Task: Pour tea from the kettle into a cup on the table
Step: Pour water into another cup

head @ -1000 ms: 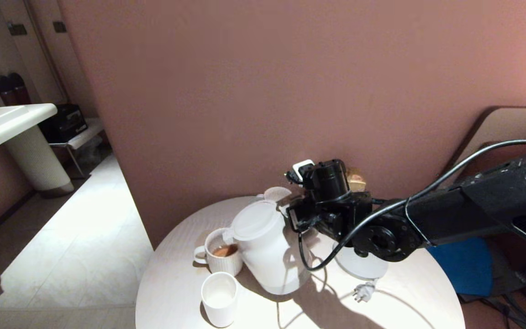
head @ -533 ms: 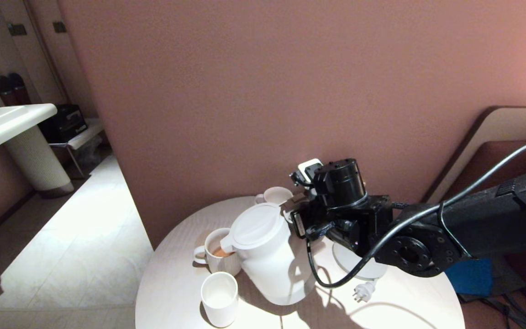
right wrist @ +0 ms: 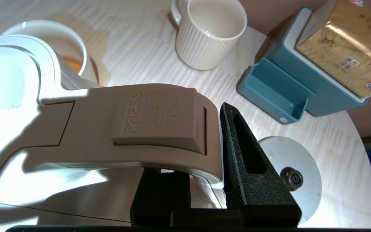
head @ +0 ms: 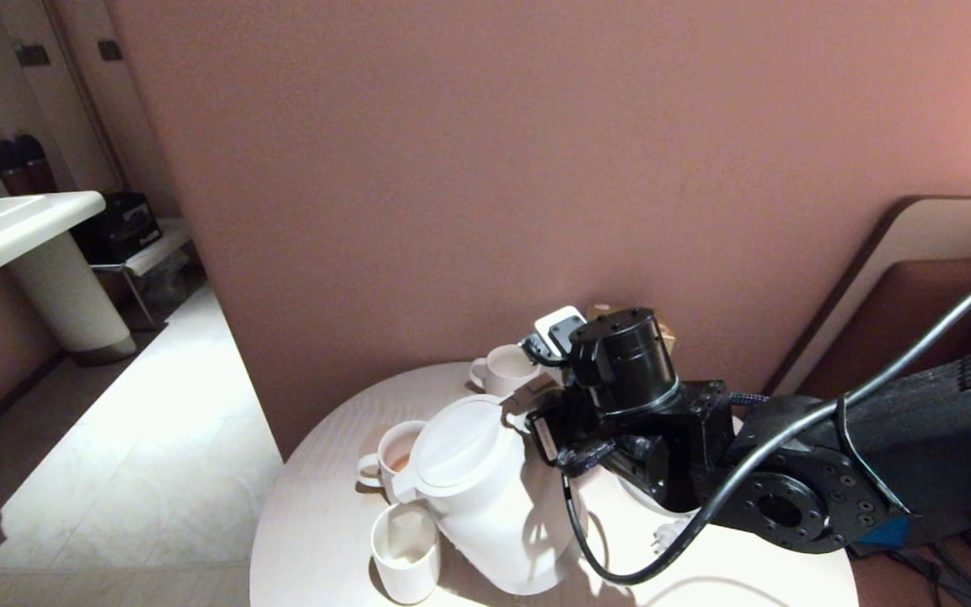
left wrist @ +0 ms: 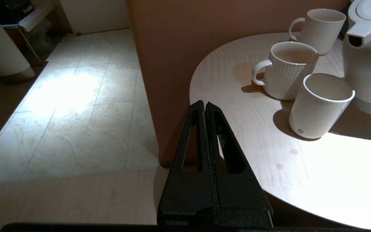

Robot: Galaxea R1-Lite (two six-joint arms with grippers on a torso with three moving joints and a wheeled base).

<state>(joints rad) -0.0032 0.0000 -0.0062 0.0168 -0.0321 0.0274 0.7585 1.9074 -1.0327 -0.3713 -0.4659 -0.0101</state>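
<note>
The white kettle (head: 485,497) hangs tilted over the round white table (head: 325,506), its spout low beside the plain white cup (head: 405,552). My right gripper (head: 536,409) is shut on the kettle's loop handle (right wrist: 134,129); one black finger (right wrist: 240,141) presses its outer end and the other is hidden under it. From the left wrist the cup (left wrist: 320,106) shows a white inside, with the kettle (left wrist: 369,58) behind it. Amber tea (right wrist: 72,64) sits in a ribbed mug. My left gripper (left wrist: 204,104) is shut, parked off the table's edge.
Two ribbed mugs stand behind the cup, one (head: 384,459) holding tea and one (head: 506,371) near the wall. The kettle's round base (right wrist: 288,174), a blue box (right wrist: 301,80) with a gold packet, and small drops (left wrist: 293,151) are on the table.
My right arm has carried the kettle forward and to the left and tipped it further; its spout has gone from above the ribbed mug to the plain cup.
</note>
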